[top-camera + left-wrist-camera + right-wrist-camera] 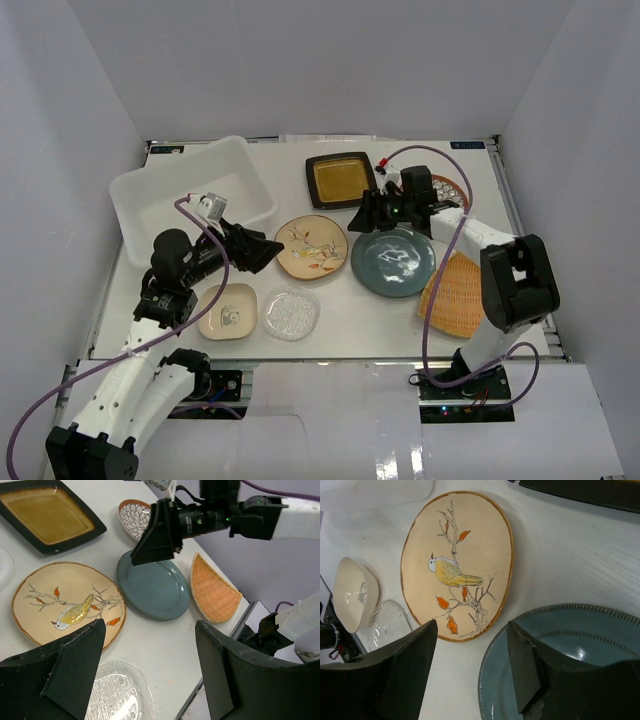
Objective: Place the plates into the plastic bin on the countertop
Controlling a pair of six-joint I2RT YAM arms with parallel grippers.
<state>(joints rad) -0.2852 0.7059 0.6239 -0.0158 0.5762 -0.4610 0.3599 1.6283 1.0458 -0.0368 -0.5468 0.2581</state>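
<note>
The flat white countertop [345, 322] carries a translucent white plastic bin [160, 205] with rounded corners at its far left. All the plates lie outside the bin, to its right and in front of it. These are a glossy teal round plate [395, 262] with a beaded rim and a matte tan round plate [311, 247] painted with a bird on a branch. To their right is an orange woven dish; beyond them are a black-rimmed amber square plate [341, 180] and a petal-patterned plate [134, 517] partly behind the right arm. Nearest are a ribbed clear glass dish [290, 312] and a small cream square dish [228, 310].

The left gripper [150, 660] gapes wide by the tan plate's left edge, holding nothing. The right gripper [470, 645] is partly spread and empty, one finger over the teal plate's rim; contact cannot be told.
</note>
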